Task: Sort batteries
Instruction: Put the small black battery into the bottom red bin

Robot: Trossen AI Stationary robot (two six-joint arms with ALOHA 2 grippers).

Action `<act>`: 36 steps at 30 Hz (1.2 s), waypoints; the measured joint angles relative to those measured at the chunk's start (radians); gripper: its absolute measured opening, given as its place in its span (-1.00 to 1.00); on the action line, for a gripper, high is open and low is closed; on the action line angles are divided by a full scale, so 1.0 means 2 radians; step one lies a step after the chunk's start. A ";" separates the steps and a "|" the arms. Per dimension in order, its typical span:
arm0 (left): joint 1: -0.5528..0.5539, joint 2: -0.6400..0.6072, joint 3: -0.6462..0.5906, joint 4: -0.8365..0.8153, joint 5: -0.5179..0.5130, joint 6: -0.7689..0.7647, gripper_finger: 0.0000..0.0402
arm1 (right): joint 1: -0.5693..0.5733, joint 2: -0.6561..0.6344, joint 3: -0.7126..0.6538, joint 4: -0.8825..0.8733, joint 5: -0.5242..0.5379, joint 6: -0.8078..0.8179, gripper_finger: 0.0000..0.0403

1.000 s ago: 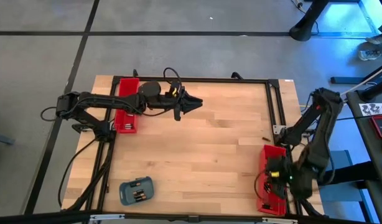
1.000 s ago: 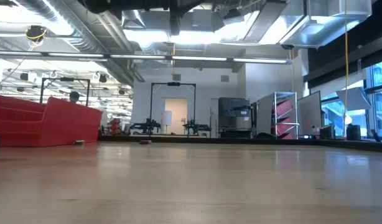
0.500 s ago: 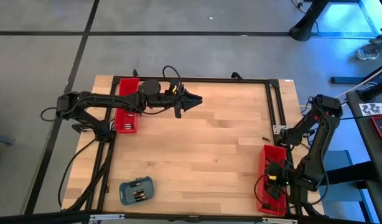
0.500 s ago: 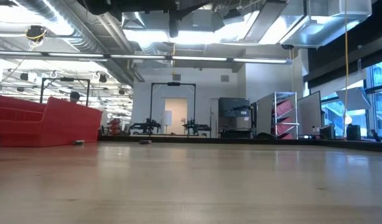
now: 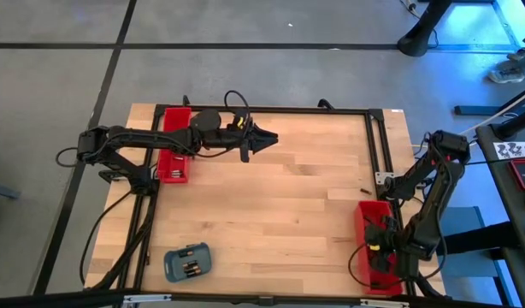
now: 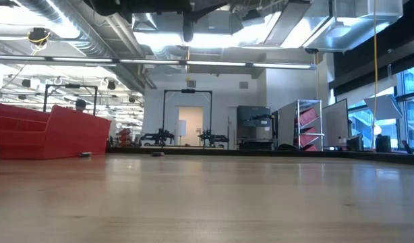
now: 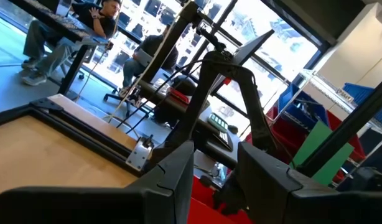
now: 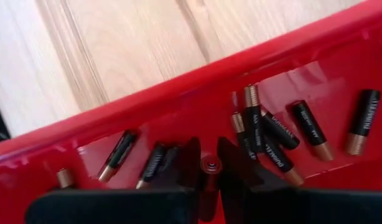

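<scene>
Right gripper sat low in the red tray at the frame's lower right, pinching one battery among loose batteries; we judged lowering underway, a release next. Left gripper waited upper-centre, half-spread.

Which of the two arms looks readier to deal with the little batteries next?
The right one. Its gripper is down in the long red plastic tray, closed on a small dark cylindrical battery. The left gripper hovers over bare wooden table.
</scene>
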 joint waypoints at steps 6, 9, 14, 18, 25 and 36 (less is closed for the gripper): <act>0.000 0.000 0.000 -0.001 0.000 -0.001 -0.43 | 0.000 0.010 0.000 0.000 -0.010 -0.048 -0.83; 0.000 0.000 0.000 -0.001 0.000 -0.001 -0.43 | 0.000 0.010 0.002 0.000 -0.012 -0.072 -0.82; 0.000 0.000 0.000 -0.003 0.000 -0.001 -0.43 | 0.000 0.010 0.004 0.010 -0.012 -0.108 -0.78; 0.000 0.000 0.000 -0.004 0.000 -0.001 -0.43 | 0.000 0.010 0.004 0.012 -0.008 -0.121 -0.72; 0.000 0.000 0.000 -0.004 0.000 0.000 -0.43 | 0.000 0.010 0.004 0.011 -0.009 -0.134 -0.49; 0.000 -0.005 0.010 -0.061 0.000 0.056 -0.43 | 0.000 0.003 0.110 -0.079 0.001 -0.110 -0.09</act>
